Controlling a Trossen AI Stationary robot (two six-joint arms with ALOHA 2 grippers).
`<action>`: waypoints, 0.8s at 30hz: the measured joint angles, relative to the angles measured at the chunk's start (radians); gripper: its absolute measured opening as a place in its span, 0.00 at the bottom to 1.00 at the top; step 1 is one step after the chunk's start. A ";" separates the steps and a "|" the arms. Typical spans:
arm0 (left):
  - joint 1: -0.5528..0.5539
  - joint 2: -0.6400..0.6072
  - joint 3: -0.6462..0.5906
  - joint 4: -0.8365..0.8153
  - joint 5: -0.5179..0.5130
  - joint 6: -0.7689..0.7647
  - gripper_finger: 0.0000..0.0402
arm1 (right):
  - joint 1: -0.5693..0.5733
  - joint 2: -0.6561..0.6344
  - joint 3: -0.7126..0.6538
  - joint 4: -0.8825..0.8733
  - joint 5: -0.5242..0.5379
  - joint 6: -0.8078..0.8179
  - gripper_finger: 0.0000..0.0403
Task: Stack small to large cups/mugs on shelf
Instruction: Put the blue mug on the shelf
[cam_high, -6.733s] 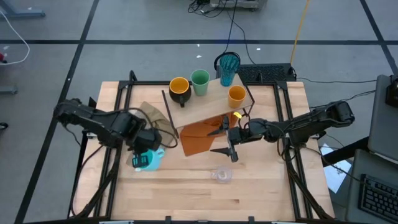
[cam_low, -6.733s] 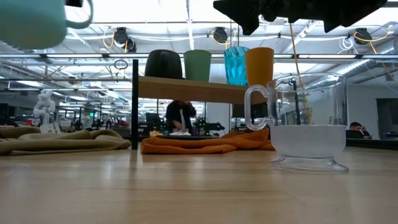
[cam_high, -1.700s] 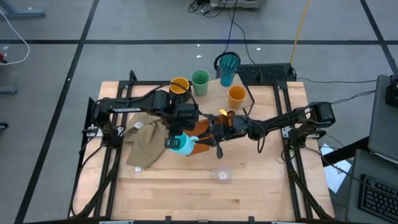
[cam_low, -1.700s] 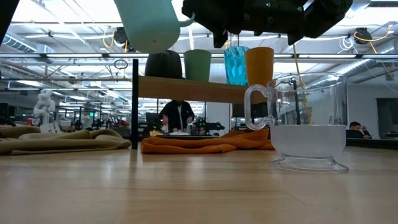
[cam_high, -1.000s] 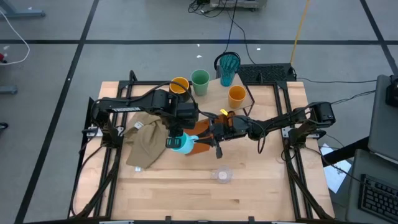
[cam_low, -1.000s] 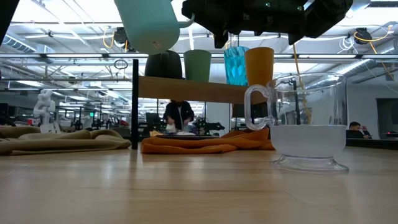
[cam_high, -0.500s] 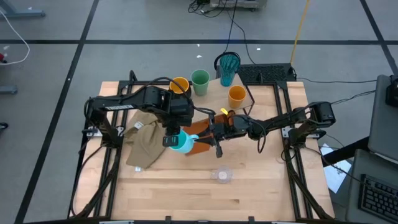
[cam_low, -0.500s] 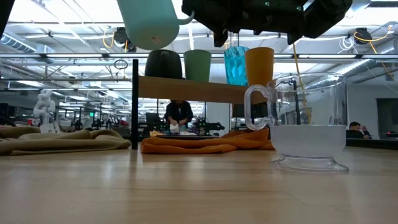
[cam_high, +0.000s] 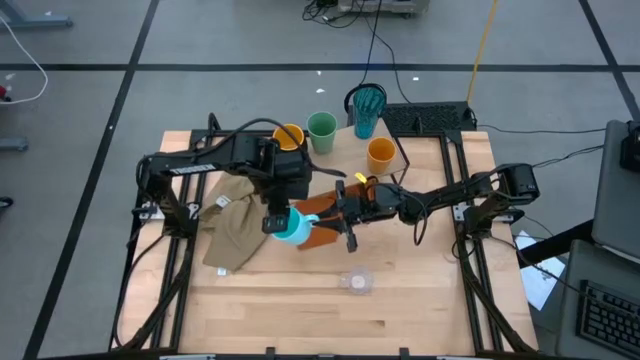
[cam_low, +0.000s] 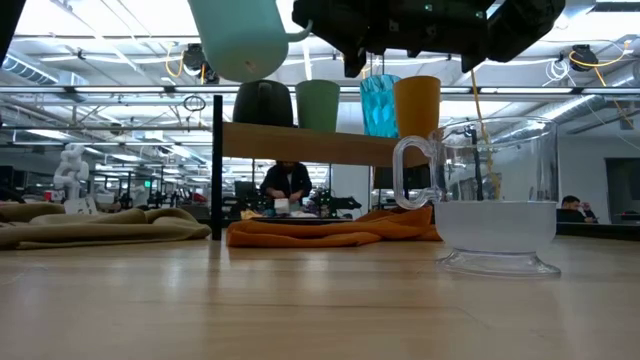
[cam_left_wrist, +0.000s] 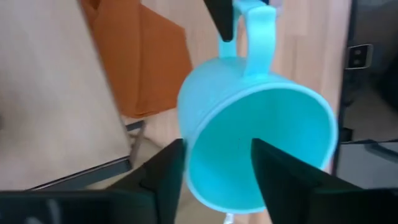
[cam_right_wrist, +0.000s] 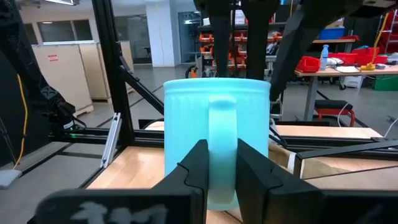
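Mid-handover above the table: the left gripper (cam_high: 277, 222) has opened around the bright blue handled mug's rim while the right gripper (cam_high: 337, 218) closes its fingers around the handle; next, seemingly, the left backs away, with the shelf (cam_low: 310, 143) just beyond

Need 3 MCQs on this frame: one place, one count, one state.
1. Where is the clear glass mug?
A. on the shelf
B. on the tabletop
C. in a gripper

2. How many cups stand on the shelf?
A. two
B. four
C. six

3. The blue mug is:
A. lying on the beige cloth
B. standing on the shelf
C. held in the air

Answers: 1 B, it stands alone on the bare wood. 2 B, black, green, teal and orange. 3 C, the left gripper is open at its rim and the right gripper holds it up by its handle.
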 joint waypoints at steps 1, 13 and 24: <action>0.001 0.000 0.000 0.000 0.019 -0.009 0.49 | 0.000 0.000 0.000 0.000 -0.001 0.000 0.09; 0.008 -0.105 0.015 -0.002 0.050 -0.098 0.57 | -0.004 0.002 -0.001 -0.009 0.010 -0.002 0.09; -0.115 -0.320 0.179 0.000 -0.264 -0.150 0.57 | -0.012 -0.009 -0.001 0.000 0.003 -0.006 0.09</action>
